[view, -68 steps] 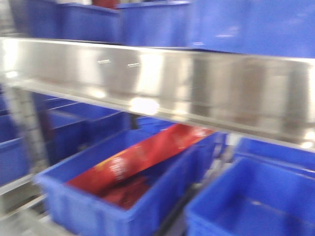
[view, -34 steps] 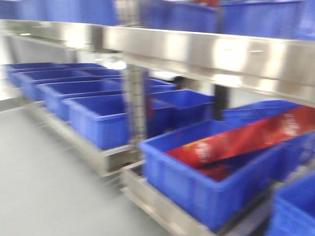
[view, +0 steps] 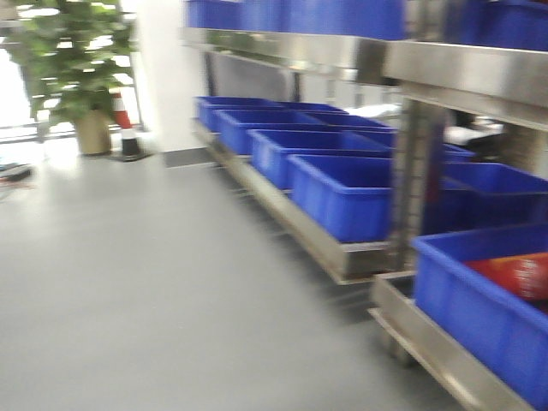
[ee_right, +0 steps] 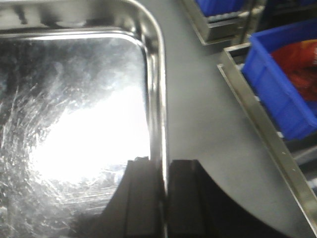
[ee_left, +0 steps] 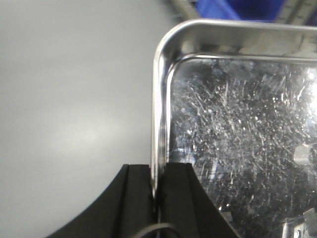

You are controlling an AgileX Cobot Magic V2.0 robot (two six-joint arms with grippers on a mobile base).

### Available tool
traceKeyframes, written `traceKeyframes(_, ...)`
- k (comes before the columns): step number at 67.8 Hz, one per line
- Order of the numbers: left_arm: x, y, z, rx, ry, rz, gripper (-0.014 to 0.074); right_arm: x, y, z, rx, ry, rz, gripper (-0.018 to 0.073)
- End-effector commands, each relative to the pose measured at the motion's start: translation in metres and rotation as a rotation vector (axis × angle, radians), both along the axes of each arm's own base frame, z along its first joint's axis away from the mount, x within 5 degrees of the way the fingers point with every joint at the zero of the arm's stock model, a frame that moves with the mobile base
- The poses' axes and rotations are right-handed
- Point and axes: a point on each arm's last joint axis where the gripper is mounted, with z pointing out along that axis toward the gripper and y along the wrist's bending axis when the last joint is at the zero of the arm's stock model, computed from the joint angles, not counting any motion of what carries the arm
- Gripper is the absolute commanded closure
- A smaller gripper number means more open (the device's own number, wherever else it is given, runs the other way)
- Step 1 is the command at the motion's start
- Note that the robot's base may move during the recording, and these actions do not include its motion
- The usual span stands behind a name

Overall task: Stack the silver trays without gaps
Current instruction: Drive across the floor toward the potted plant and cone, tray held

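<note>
Front view: a second ago the steel shelf and the bin with the red packet filled my screen. Now the camera has swung left. That bin sits at the near right edge and open floor takes up most of the picture. I take it the base is turning away from the rack to carry its load elsewhere, so no stacking has begun. I count at least five blue bins on the lower shelf, though blur makes the far ones hard to separate. There is also one plant and one cone at the far left. No tray shows here.

Left wrist view: the left tool is clenched on the left rim of a silver tray, one finger on each side of the rolled edge. The tray hangs above bare floor. I count one tray.

Right wrist view: the right tool is clamped on the right rim of a silver tray, again one tray, with two bins to the right. It is probably the same tray held from both sides, but I cannot confirm that.
</note>
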Motion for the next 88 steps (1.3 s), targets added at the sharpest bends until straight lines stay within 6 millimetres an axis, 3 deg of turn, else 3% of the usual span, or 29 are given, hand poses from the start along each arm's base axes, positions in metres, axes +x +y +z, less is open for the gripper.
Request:
traceKeyframes(1,-0.0005,-0.0100,0.0017,-0.039,-0.027,-0.076,0.0613,-0.0011,0.0095,0.0074,0.079,-0.057,0.084,0.0582)
traceKeyframes(88,-0.0005,-0.0100,0.0017,-0.039,-0.027,-0.076,0.0613,-0.0011,0.0095,0.0074,0.079,-0.057,0.084,0.0582)
